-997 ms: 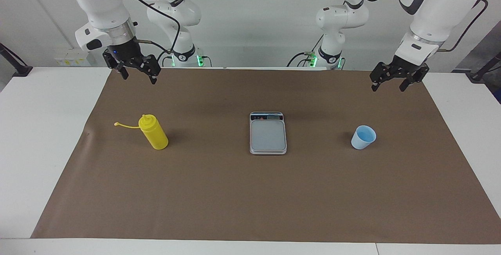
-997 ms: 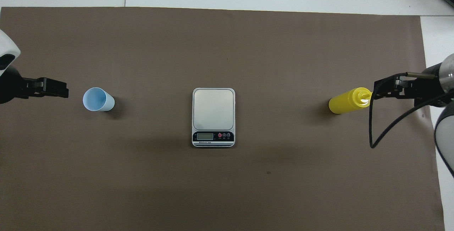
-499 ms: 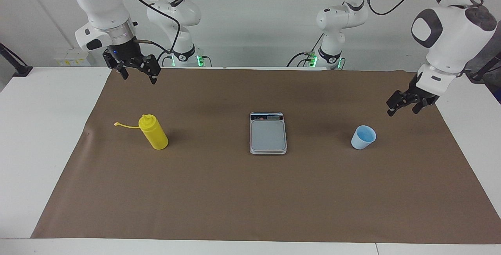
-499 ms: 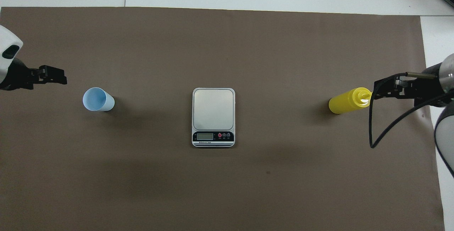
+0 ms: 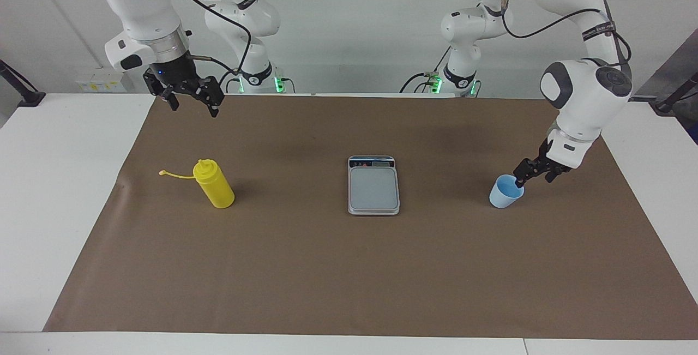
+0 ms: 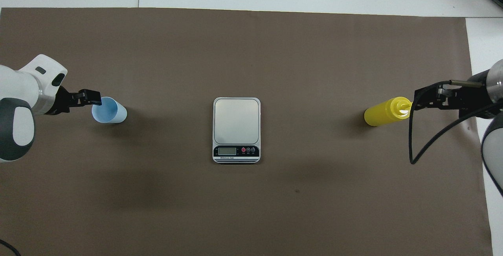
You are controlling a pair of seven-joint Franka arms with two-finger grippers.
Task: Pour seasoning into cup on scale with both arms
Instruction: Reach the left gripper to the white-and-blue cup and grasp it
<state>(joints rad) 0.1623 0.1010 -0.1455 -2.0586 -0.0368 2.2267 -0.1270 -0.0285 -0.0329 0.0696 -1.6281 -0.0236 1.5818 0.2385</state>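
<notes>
The yellow seasoning bottle (image 5: 214, 185) (image 6: 385, 111) stands upright toward the right arm's end of the table, its cap strap trailing outward. The silver-grey scale (image 5: 373, 186) (image 6: 236, 121) lies mid-table, its display edge toward the robots, with nothing on its plate. Toward the left arm's end stands the light blue cup (image 5: 506, 192) (image 6: 109, 110). My left gripper (image 5: 535, 176) (image 6: 94, 98) is low and open, right at the cup's rim on its outer side; I cannot tell if it touches. Open and raised, my right gripper (image 5: 193, 105) (image 6: 422, 98) hangs over the mat's edge by the bottle.
A brown mat (image 5: 327, 268) covers most of the white table (image 5: 60, 180). A black cable (image 6: 416, 146) loops from the right arm's wrist.
My left arm has swung down and inward, bringing its open gripper from high above the mat's edge to the cup's rim. The right arm, bottle, cup and scale have not moved.
</notes>
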